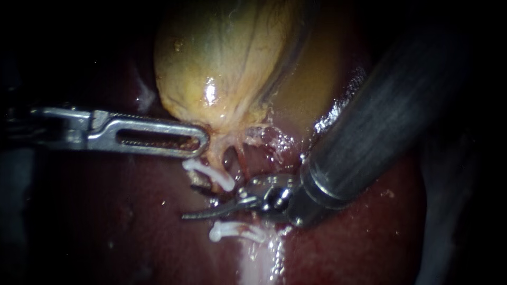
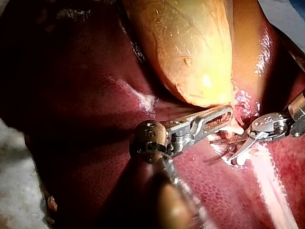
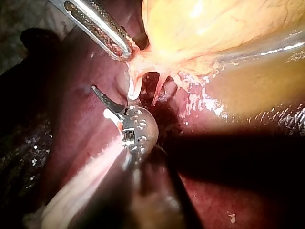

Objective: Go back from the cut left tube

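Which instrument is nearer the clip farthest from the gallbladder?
Right. The right instrument has its tip just beside that clip, between the two clips. The left instrument is further off, at the neck of the gallbladder, past the other clip.

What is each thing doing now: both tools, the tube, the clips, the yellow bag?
gallbladder: gripped at its neck.
left instrument: jaws shut on the gallbladder.
right instrument: jaws open, holding nothing.
left tube: cut through, ends apart.
upper clip: closed on its stub.
lower clip: closed on its stub.
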`<action>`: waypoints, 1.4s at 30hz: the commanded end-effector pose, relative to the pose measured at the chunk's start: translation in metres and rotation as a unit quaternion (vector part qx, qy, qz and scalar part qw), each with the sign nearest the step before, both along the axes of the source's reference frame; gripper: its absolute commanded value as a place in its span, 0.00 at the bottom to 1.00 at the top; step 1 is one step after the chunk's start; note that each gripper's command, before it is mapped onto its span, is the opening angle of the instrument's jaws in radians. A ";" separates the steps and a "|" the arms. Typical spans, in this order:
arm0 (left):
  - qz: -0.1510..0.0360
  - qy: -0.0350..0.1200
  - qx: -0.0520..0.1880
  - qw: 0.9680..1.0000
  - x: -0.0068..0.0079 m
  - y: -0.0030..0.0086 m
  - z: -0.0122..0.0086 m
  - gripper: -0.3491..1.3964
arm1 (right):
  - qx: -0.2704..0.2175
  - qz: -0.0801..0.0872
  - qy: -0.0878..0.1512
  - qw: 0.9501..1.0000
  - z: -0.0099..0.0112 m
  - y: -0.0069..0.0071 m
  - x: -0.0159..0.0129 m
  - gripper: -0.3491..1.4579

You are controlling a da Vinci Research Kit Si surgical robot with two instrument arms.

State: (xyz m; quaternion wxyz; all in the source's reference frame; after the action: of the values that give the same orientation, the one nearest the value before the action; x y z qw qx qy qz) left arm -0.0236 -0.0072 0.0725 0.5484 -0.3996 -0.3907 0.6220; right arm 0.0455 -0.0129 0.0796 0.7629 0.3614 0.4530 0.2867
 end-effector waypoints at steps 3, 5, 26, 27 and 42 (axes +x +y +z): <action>0.000 0.000 0.000 1.000 0.0000 0.0000 0.0002 0.00 | -0.003 -0.002 0.001 1.000 -0.0005 -0.0002 -0.0001 0.98; -0.001 0.001 0.000 1.000 0.0001 0.0001 0.0002 0.00 | -0.005 -0.005 0.003 1.000 -0.0008 -0.0004 -0.0002 0.98; -0.001 0.001 0.000 1.000 0.0002 0.0001 0.0003 0.00 | -0.048 -0.031 0.024 0.998 -0.0054 0.0019 -0.0088 0.98; -0.001 0.001 0.000 1.000 0.0002 0.0001 0.0003 0.00 | -0.053 -0.031 0.024 0.998 -0.0058 0.0023 -0.0093 0.98; -0.001 0.001 -0.001 1.000 0.0002 0.0001 0.0004 0.00 | -0.181 -0.038 0.046 0.982 -0.0104 0.0088 -0.0171 0.98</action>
State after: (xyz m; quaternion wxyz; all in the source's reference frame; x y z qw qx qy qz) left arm -0.0235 -0.0071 0.0729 0.5492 -0.3999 -0.3895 0.6219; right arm 0.0282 -0.0038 0.0690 0.8048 0.2443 0.5199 0.1496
